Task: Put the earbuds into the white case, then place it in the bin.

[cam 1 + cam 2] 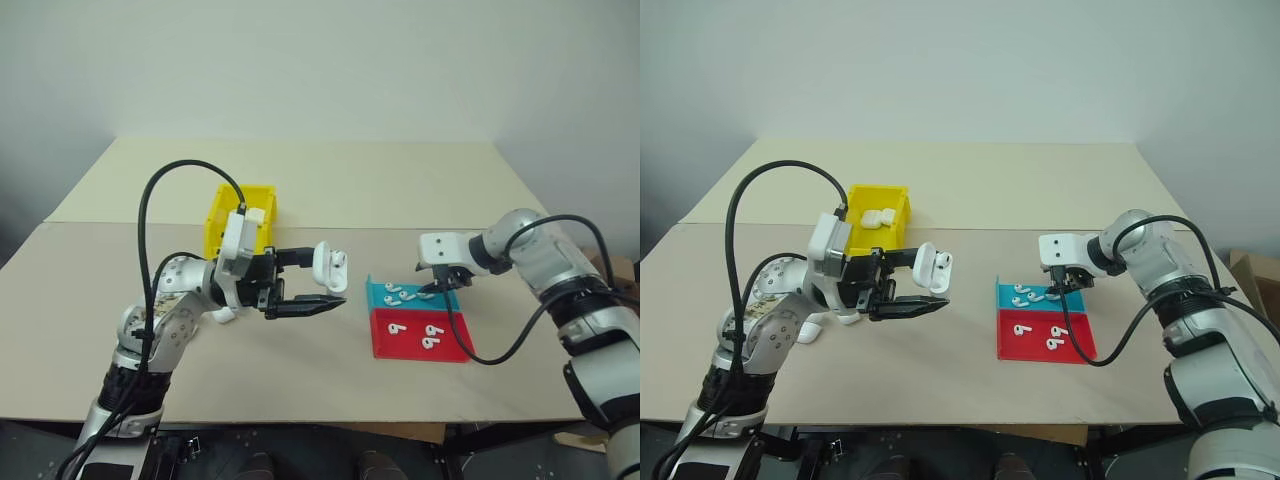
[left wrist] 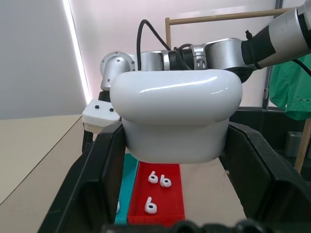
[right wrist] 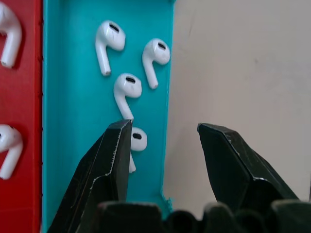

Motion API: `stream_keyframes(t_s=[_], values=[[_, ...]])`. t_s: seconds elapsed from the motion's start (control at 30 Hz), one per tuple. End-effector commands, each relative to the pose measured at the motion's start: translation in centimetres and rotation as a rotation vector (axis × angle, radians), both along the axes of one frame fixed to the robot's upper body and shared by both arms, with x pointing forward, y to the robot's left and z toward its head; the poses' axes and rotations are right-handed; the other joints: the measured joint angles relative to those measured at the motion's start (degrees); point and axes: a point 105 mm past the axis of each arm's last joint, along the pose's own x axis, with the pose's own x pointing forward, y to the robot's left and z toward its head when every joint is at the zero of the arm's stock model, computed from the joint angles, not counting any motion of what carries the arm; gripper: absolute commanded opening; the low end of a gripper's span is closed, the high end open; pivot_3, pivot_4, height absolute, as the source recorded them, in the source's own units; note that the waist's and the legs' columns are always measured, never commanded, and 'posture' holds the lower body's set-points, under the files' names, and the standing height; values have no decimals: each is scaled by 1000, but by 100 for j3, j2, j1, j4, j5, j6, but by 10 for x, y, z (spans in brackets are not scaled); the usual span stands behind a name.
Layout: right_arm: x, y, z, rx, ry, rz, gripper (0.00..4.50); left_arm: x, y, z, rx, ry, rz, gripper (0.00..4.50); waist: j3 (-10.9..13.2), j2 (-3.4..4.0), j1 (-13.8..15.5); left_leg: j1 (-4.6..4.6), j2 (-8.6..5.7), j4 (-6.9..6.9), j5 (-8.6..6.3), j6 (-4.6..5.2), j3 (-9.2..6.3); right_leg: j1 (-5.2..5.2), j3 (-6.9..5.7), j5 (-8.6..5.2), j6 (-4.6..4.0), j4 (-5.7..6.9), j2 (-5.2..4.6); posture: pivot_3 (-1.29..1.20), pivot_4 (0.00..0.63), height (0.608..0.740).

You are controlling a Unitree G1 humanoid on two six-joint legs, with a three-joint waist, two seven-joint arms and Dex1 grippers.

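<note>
Right gripper [image 3: 163, 145] part open, empty, poised over teal tray [image 3: 73, 160]; nearest earbud [image 3: 136, 143] beside its inner finger, stem running toward the wrist. Left gripper [image 1: 312, 278] clamped on open white case [image 1: 328, 266], held above table, well apart.
</note>
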Motion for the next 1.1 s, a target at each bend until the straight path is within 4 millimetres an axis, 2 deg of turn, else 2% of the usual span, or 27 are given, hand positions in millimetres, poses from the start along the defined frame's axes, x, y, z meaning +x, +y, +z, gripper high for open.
stream_keyframes(t_s=[0.03, 0.57, 0.67, 0.8, 0.97, 1.1], values=[[3, -5, 7, -36, -7, 19, 2623, -8, -1, 8, -17, -45, -9, 2803, 3, 5, -1, 0, 0, 0, 0, 0, 0, 0, 0, 0, 0, 0, 0, 0, 150, 740], [5, -5, -14, -74, 54, 22, 2623, -12, -1, 8, -19, -43, 5, 2803, 11, 19, -20, 10, 0, 0, 0, -1, 0, 7, 0, 4, -2, 6, 1, 0, 150, 740], [2, -5, -17, -71, 79, 32, 2034, -12, 0, 8, -18, -43, 8, 2803, 11, 19, -22, 12, 0, 0, 0, -1, 0, 9, 0, 4, -2, 6, 1, 0, 150, 740], [1, -5, -19, -74, 86, 36, 702, -13, 1, 8, -16, -42, 10, 2803, 12, 19, -22, 12, 0, 0, 0, -1, 0, 9, 0, 5, -2, 6, 1, 0, 150, 740], [2, -6, -18, -57, 76, 20, 702, -13, 2, 7, -11, -41, 8, 2803, 11, 19, -21, 12, 0, 0, 0, -1, 0, 9, 0, 5, -2, 6, 1, 0, 150, 740], [2, -8, -4, 6, 50, -1, 702, -13, 0, 7, -10, -40, -3, 2803, 12, 20, -21, 12, 0, 0, 0, -1, -1, 9, 0, 5, -2, 6, 1, 0, 150, 740]])
